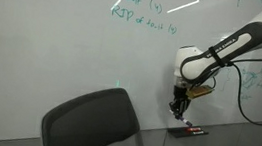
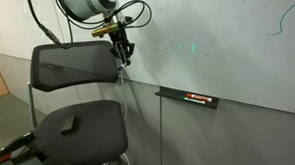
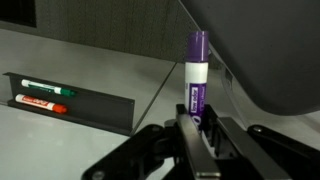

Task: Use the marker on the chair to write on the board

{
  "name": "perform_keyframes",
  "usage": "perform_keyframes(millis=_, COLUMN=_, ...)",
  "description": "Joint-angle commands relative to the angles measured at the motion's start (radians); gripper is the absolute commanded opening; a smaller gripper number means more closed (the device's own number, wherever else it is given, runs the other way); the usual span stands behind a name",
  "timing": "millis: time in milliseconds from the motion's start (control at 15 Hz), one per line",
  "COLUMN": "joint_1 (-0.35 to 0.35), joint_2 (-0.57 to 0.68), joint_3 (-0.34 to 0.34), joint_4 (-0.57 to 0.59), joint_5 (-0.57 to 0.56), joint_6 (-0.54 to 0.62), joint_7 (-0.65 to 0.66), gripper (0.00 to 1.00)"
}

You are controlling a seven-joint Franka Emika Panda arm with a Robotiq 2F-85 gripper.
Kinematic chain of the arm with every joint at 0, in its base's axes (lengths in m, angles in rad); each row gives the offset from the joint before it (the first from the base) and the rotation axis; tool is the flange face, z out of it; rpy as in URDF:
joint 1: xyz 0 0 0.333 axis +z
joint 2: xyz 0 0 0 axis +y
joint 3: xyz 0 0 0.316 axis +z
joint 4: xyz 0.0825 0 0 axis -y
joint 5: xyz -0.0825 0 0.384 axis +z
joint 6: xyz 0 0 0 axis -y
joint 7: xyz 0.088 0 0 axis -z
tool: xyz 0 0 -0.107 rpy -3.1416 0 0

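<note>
Pointing down, end effector (image 3: 197,122) clamping marker (image 3: 196,70)

A robot arm (image 1: 238,41) made of smooth, rounded white shells, with a broad black band along its last links. Thin black cables (image 1: 240,102) loop loosely from the wrist. A small orange-brown block (image 2: 107,27) sits at the wrist, above a black gripper (image 1: 178,111). In the wrist view, the gripper's fingers (image 3: 183,128) are matte black, angular metal linkages.
</note>
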Motion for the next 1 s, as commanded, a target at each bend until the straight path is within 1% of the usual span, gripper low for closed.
perform_keyframes(millis=0, joint_1=-0.038, joint_2=0.054, joint_3=0.012, joint_4=0.116, joint_5=-0.026, joint_6=-0.028, joint_7=-0.05, gripper=0.09)
perform_keyframes(millis=267, joint_1=-0.056, joint_2=0.115, joint_3=-0.003, joint_4=0.24, joint_5=-0.057, joint_6=-0.045, joint_7=-0.066, gripper=0.09)
perform_keyframes(millis=467, joint_1=-0.061, joint_2=0.147, joint_3=-0.017, joint_4=0.309, joint_5=-0.082, joint_6=-0.069, joint_7=-0.065, gripper=0.09)
perform_keyframes(millis=800, joint_1=-0.066, joint_2=0.161, joint_3=-0.033, joint_4=0.352, joint_5=-0.108, joint_6=-0.076, joint_7=-0.054, gripper=0.09)
perform_keyframes(millis=933, joint_1=-0.067, joint_2=0.16, joint_3=-0.037, joint_4=0.348, joint_5=-0.115, joint_6=-0.058, joint_7=-0.043, gripper=0.08)
